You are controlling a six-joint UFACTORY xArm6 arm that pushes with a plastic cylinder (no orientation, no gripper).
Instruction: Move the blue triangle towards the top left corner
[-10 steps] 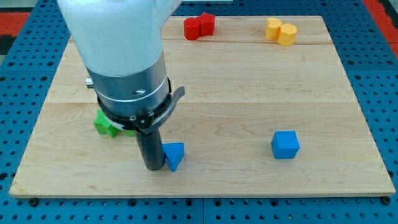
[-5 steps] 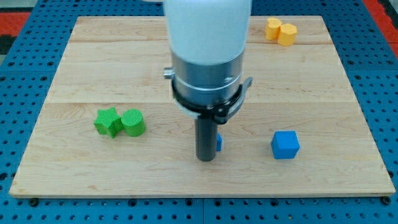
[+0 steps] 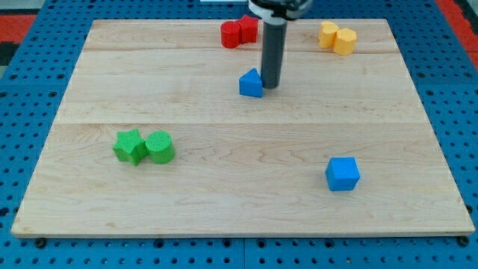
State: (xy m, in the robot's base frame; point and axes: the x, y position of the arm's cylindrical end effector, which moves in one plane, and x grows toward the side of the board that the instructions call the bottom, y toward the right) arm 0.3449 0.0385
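Nearest the frame's bottom, a blue cube [image 3: 343, 173] is sitting at lower right, and a green star [image 3: 128, 146] and green cylinder [image 3: 160, 146] are touching at left. Upper centre on the worktop [image 3: 224, 209], the blue triangle [image 3: 252, 83] is standing apex up, showing no clear long axis. It is looking light, rigid and easy to slide; pushing its right face low should work. My tip [image 3: 270, 85] is touching that side. No fingers exist here, so nothing is being held. Farthest, red blocks [image 3: 239, 32] and yellow blocks [image 3: 337, 36] are lying.
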